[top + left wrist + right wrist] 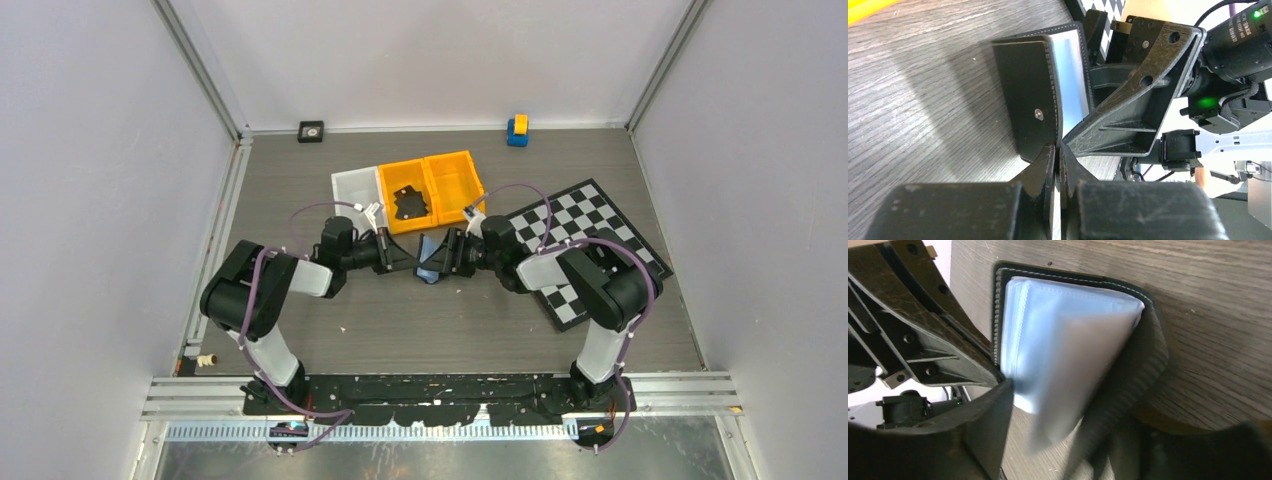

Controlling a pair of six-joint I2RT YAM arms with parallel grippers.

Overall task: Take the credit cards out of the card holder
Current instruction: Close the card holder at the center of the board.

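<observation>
The card holder (430, 262) is a black folding wallet held open just above the table between my two grippers. My left gripper (1058, 150) is shut on the edge of its black flap (1030, 100), which carries a small stud. My right gripper (1075, 407) is open, and its fingers straddle the pale grey-blue inner panels (1058, 340) and the black cover (1143, 370). One pale sleeve is blurred. No card shows in the sleeves. A dark pile of flat pieces that looks like the credit cards (410, 205) lies in an orange bin.
Two orange bins (450, 170) and a white tray (355, 185) stand just behind the grippers. A checkerboard mat (590, 225) lies at the right. A small black square block with a ring (311, 131) and a blue-yellow toy (517, 130) sit by the back wall.
</observation>
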